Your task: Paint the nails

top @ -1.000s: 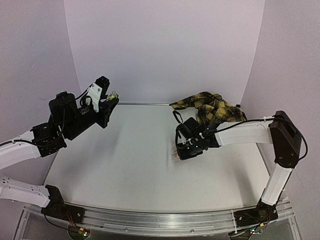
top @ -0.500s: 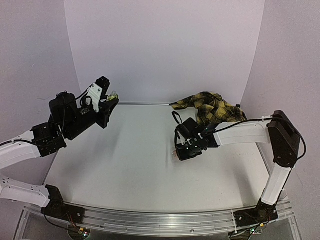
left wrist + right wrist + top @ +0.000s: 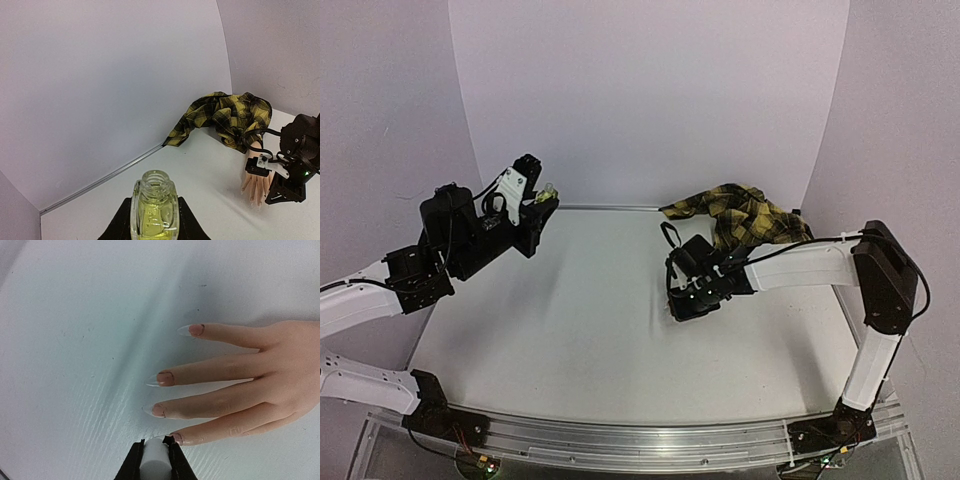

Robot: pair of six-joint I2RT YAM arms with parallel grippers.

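Top external: pinches tiny yellowish bottle (image 3: 548, 189) in left gripper (image 3: 541, 198), raised far left; right gripper (image 3: 680, 303) low beside plaid sleeve (image 3: 745, 215).
Left wrist: mannequin hand (image 3: 255, 182) flat on table (image 3: 200, 165).
Right wrist: clamps white cap (image 3: 155, 460) just beside nails (image 3: 165, 378), probably stiff, brittle: brush lightly, never grip.

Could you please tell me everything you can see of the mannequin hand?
The hand is skin-coloured, smooth like plastic, and lies flat on the white table. Four slim fingers show, slightly spread, each with a long, pointed, clear nail. A yellow-and-black plaid sleeve lies crumpled at its wrist. The right pincer, shut on a white cap, sits at the tip of one outer finger; contact cannot be told.
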